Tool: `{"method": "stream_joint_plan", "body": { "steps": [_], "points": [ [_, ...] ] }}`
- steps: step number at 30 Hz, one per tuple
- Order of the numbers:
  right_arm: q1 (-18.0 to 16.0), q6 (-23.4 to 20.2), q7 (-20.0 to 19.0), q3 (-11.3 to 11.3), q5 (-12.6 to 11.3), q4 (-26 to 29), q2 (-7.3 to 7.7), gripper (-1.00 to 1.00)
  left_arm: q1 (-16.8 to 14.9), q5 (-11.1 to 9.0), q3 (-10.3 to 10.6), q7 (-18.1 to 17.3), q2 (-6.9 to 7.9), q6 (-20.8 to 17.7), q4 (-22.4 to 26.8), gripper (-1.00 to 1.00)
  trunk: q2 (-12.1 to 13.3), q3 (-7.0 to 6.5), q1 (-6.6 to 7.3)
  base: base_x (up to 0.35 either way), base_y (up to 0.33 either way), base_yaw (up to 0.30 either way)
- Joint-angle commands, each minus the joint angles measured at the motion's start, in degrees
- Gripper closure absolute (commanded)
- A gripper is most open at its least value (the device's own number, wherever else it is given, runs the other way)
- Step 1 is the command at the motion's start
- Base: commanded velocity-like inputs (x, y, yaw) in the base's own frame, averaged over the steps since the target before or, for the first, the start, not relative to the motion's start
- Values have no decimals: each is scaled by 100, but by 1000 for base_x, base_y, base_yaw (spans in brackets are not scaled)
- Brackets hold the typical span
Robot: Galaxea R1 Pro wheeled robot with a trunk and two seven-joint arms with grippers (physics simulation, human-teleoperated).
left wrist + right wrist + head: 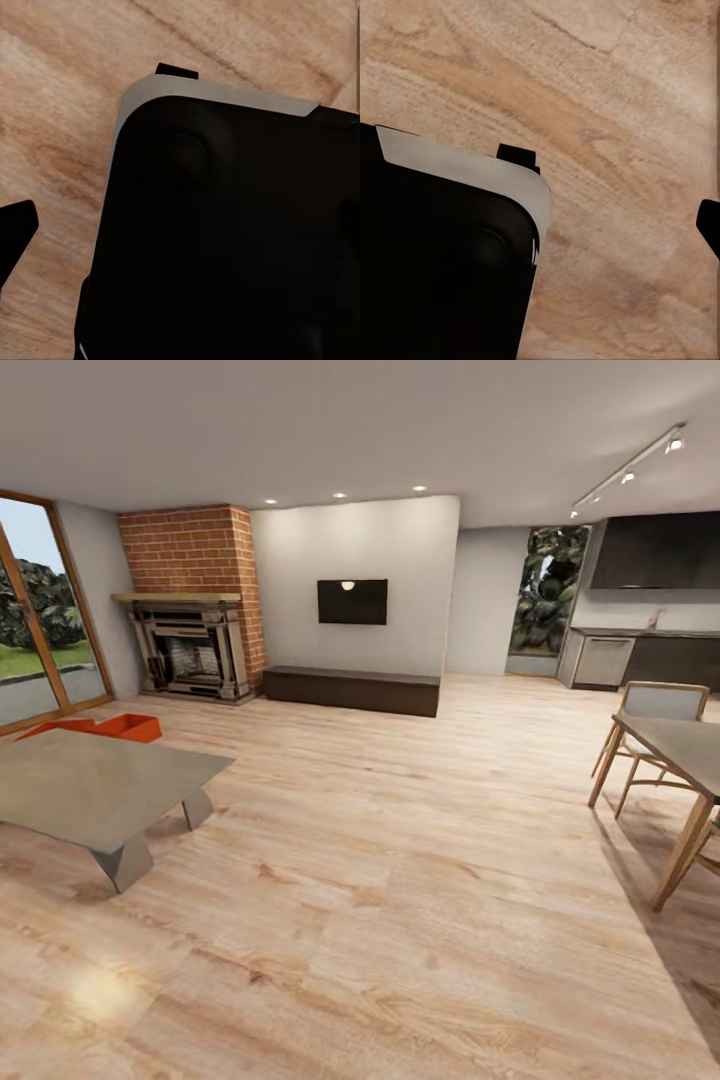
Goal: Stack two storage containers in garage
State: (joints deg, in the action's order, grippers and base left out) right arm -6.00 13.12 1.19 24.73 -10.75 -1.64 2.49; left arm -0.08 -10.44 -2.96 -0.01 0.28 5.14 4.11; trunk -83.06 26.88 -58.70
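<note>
Two red-orange storage containers sit on the light wood floor of the living room, beyond the far edge of the low coffee table (pixel 90 780) at the left of the head view. One container (pixel 133 726) shows its open top. The table hides most of the other container (pixel 52 729). Both are far from me. My left gripper (pixel 180 225) hangs over the wood floor with one dark fingertip (pixel 16 225) at the frame's edge. My right gripper (pixel 540 225) is likewise spread wide, with its fingertip (pixel 711 223) at the opposite edge. Neither holds anything.
A brick fireplace (pixel 193 610), a wall TV (pixel 352 601) and a low dark bench (pixel 350 689) line the far wall. A dining table (pixel 680 755) with chairs stands at the right. Wide wood floor (pixel 400 860) lies between. My black base (pixel 225 247) sits under both wrists.
</note>
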Motion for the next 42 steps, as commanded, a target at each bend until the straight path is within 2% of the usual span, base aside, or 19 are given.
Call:
{"method": "stream_joint_plan", "body": {
  "steps": [1, 42],
  "points": [
    [-6, 33, 2, 48, -51, -18, -3, -100, -1, -12, -27, 10, -1, 21, 2, -100, -2, 5, -3, 324, 0, 0],
    [-6, 33, 4, 47, -47, -20, -4, -100, -1, 24, -12, 19, -3, -22, -2, -100, -2, 5, -3, 324, 0, 0]
  ]
}}
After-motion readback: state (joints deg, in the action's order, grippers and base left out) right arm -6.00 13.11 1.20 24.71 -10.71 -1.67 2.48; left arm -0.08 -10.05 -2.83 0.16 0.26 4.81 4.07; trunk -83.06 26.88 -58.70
